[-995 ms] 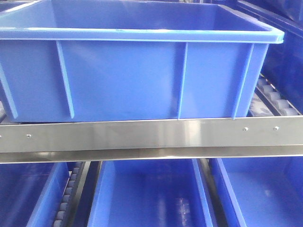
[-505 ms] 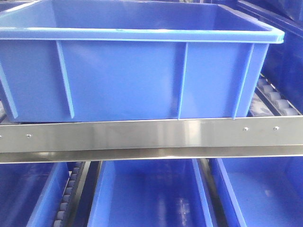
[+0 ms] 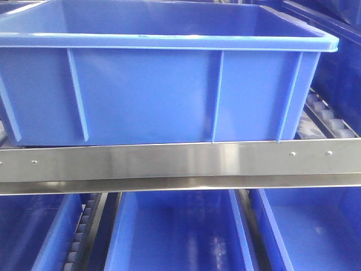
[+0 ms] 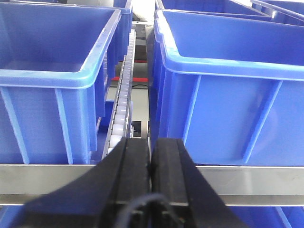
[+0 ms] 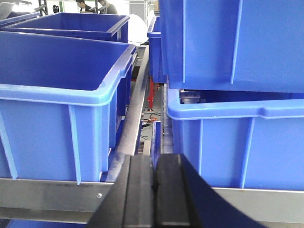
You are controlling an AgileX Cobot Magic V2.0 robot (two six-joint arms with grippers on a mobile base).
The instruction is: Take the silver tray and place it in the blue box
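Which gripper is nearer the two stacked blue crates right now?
Right. The right gripper sits just in front of the stacked crates, which rise to its right. The left gripper faces a gap between two single crates; no stack shows there.

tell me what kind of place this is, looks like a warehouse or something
Probably a warehouse or factory storage rack. Rows of identical blue crates, like the blue box, sit on a shelf edged with a brushed steel rail, with a roller track between crates. More crates fill the level below.
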